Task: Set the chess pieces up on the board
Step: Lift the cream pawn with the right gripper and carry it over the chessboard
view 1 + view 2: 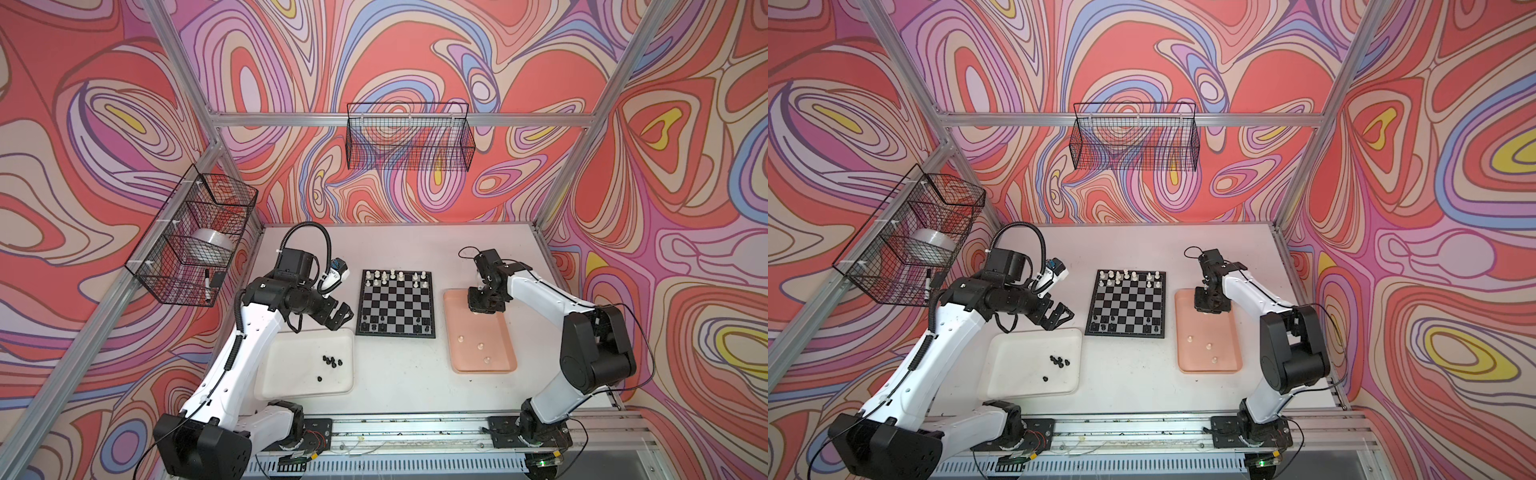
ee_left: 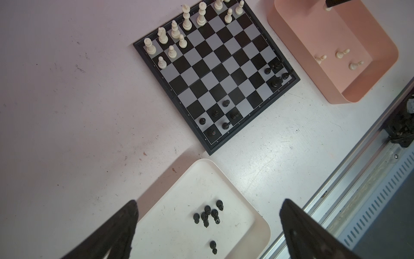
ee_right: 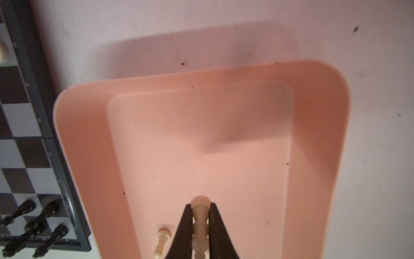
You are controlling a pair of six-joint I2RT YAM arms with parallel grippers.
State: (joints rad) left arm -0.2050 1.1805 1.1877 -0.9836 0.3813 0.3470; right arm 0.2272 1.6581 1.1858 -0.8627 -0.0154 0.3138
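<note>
Pinching cream piece (image 3: 200, 215) w/ R gripper (image 3: 200, 207) in pink tray (image 3: 89, 157) just R of board (image 1: 397, 303) edge; holding L gripper (image 1: 338, 318) wide open off board near-L corner.

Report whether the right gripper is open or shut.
Shut: the right gripper pinches a cream-white chess piece over the pink plastic tray.

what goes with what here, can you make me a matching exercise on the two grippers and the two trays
Things:
1. left gripper
2. right gripper
3. white tray
4. pink tray

States:
a. has loose black pieces lying in it
b. shut on a cream-white piece
c. open, holding nothing
d. has three loose cream-white pieces lying in it

Pairs: 1-c, 2-b, 3-a, 4-d
</note>
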